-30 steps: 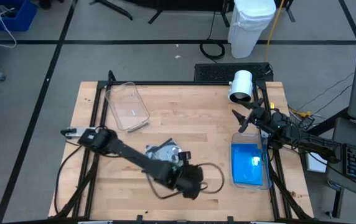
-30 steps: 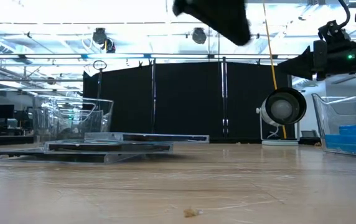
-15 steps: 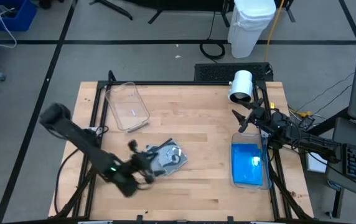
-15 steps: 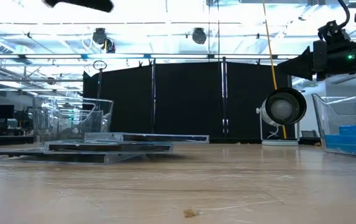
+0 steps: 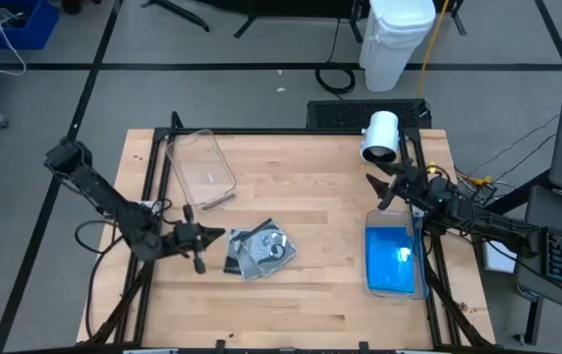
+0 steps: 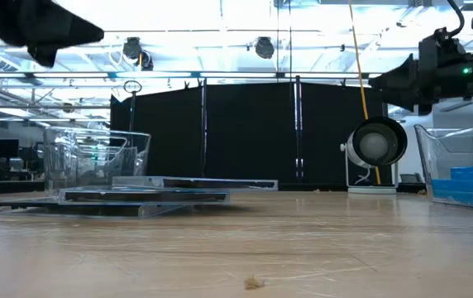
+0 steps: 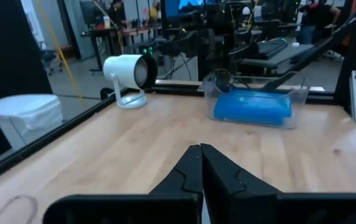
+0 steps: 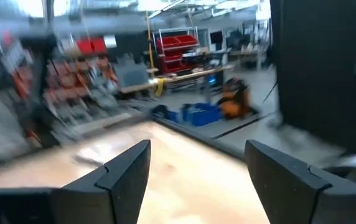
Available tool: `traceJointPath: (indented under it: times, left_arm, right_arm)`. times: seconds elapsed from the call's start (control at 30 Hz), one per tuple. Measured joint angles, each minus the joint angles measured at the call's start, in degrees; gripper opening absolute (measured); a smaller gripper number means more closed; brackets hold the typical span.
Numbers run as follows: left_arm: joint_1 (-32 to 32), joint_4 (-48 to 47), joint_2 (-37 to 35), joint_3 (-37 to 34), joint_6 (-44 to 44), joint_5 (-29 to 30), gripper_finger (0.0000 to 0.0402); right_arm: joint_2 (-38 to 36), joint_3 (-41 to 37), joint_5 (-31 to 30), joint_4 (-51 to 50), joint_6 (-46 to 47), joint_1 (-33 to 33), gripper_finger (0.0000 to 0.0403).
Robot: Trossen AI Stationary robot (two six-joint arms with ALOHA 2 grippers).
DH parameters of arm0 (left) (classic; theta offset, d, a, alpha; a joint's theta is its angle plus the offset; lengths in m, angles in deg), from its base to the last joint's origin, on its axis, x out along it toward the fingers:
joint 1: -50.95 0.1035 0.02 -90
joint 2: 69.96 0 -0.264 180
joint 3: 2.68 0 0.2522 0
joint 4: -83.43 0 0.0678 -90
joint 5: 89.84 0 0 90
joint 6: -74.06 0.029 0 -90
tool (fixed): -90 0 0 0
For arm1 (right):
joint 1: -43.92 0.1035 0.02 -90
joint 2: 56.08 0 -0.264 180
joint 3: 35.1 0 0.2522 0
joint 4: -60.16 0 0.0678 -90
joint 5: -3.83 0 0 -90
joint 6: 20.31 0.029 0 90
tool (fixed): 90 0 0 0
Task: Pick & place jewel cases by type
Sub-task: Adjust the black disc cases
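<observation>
Over the last second the left arm had swung from the front middle of the desk (image 5: 320,206), where it stretched across the grey cases, back to the left edge, and its hand had stayed fully closed on the way; it carried nothing. The left hand (image 5: 198,237) now hung above the wood just left of the loose pile, its two fingers (image 7: 198,167) pressed flat against each other with no case between them, as the left wrist view showed plainly. That reads as a reset rather than a delivery: the sweep probably ended one placement, and the arm seemed to be lining up for another pick, though the fingers would have to part first. The remaining jewel cases (image 5: 258,247), grey and dark with clear fronts, lay overlapping in a low heap on the front-left part of the desk, just beside the left hand and not touching it; in the low view they showed as a flat, slightly fanned stack (image 6: 137,199). The blue cases (image 5: 393,258) sat together inside the clear tub (image 5: 420,285) at the right side, so that type looked sorted. The second clear tub (image 5: 201,167), at the back left, held nothing I could make out. The right hand (image 5: 391,189) waited above the right side, near the white lamp (image 5: 380,136), its fingers (image 8: 125,171) spread wide and empty.
</observation>
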Motion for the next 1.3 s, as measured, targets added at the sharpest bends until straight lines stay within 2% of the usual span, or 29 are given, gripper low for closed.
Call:
traceJointPath:
  times: [0.1,0.2,0.33,0.5,0.57,0.7,0.93,1.17,1.3]
  left_arm:
    - [0.6,3.0,-3.1,-2.9,3.3,-1.4,0.0003]
    - [0.9,3.7,-6.6,-4.9,5.9,-4.7,0.001]
    - [0.9,3.8,-10.7,-8.8,5.8,-6.5,0.0005]
    - [0.9,4.7,-14.3,-15.8,0.5,-6.3,0.0011]
    - [1.0,1.6,-15.1,-16.0,-2.1,-6.0,0.0011]
    - [1.0,1.9,-15.3,-16.0,-4.0,-6.3,0.0004]
    - [1.0,-0.2,-15.2,-16.0,-8.5,-6.3,0.0027]
    - [1.6,-5.3,-15.2,-16.0,-14.3,-6.0,0.0005]
    - [2.2,-6.6,-15.2,-16.0,-17.9,-6.0,0.0015]
  right_arm:
    - [0.0,0.0,0.9,1.1,12.6,0.0,0.0251]
    - [0.0,0.0,0.8,3.4,17.8,0.0,0.0251]
    - [0.0,0.0,0.9,2.9,17.2,0.0,0.0251]
    - [0.1,0.0,0.9,1.1,19.3,0.0,0.0251]
    - [0.1,0.0,0.9,1.0,19.5,0.0,0.0251]
    - [0.1,0.0,0.8,0.7,19.5,0.0,0.0251]
    - [0.1,0.0,0.8,4.6,19.5,0.0,0.0251]
    - [0.1,0.0,0.9,9.8,19.3,0.0,0.0251]
    - [0.1,0.0,0.8,10.4,19.3,0.0,0.0251]
